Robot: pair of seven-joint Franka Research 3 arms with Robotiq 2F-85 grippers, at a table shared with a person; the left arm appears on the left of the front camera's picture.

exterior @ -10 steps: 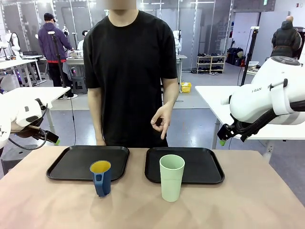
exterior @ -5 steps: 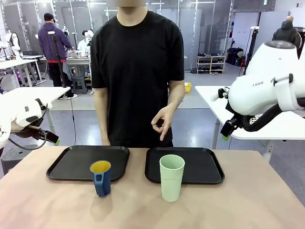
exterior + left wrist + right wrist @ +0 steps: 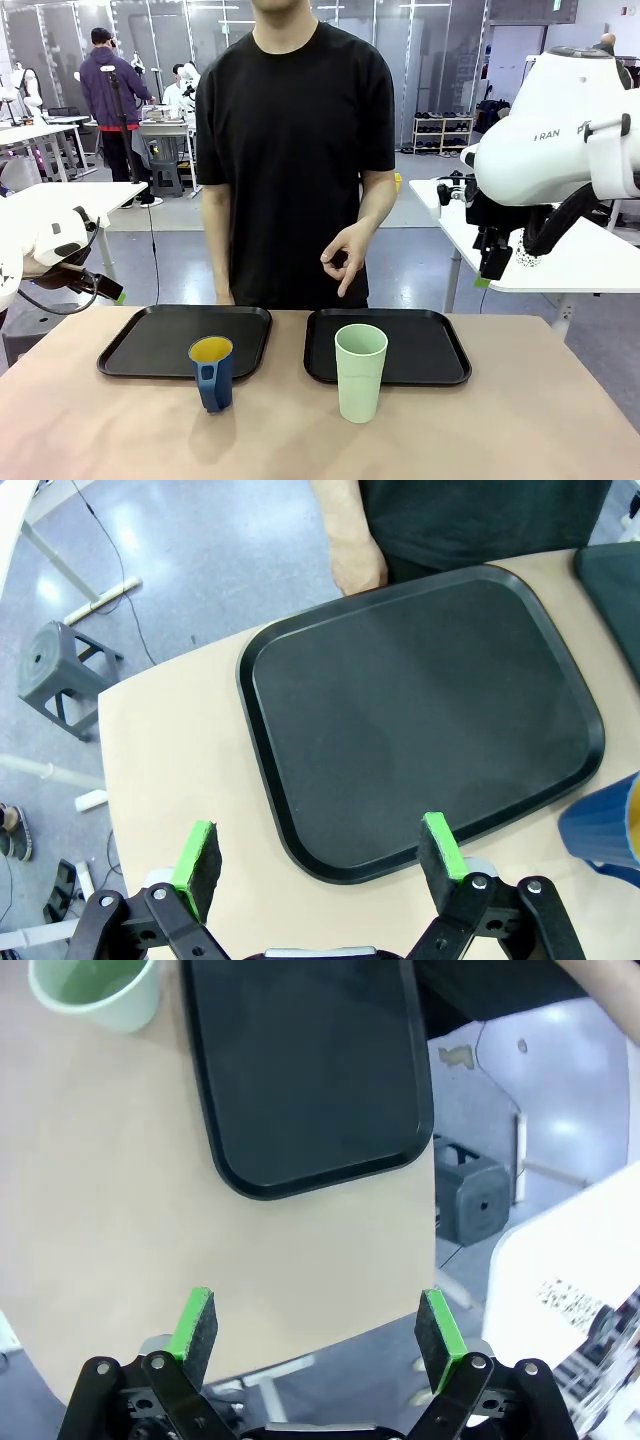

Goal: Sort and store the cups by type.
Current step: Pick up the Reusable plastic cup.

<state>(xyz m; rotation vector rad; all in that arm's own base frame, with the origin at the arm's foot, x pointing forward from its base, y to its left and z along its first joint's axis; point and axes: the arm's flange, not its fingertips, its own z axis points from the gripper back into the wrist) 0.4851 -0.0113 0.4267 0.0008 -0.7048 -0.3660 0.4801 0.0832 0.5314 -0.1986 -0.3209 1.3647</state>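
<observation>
Far to the left of the green cup (image 3: 360, 380), the left arm (image 3: 40, 235) is waiting by the edge of the worktop (image 3: 500, 430). The left jaws are standing wide apart and are holding nothing. They are looking down at the left tray (image 3: 150, 345), which is lying behind the green cup and off to its left.

The blue mug (image 3: 213, 380) is standing to the left of the green cup, with a gap between them. It is sitting on the bare worktop, not on a tray. It looks hard and a bit heavy for its size, and it might chip if it drops. Its handle is pointing toward the robot. I think pinching across its smooth sides is the safest hold.

The green cup is standing upright on the worktop. It looks empty, light and smooth, so it may be slippery. It is tall, so a push near the top could tip it. Holding it around the middle looks best.

The right tray (image 3: 430, 350) is lying just behind the green cup. A person's hand (image 3: 343, 262) is hanging in the air above and behind the cup.

The right arm (image 3: 560, 150) is hanging high up, far to the right of the green cup. The right jaws are spread wide and are holding nothing too.
</observation>
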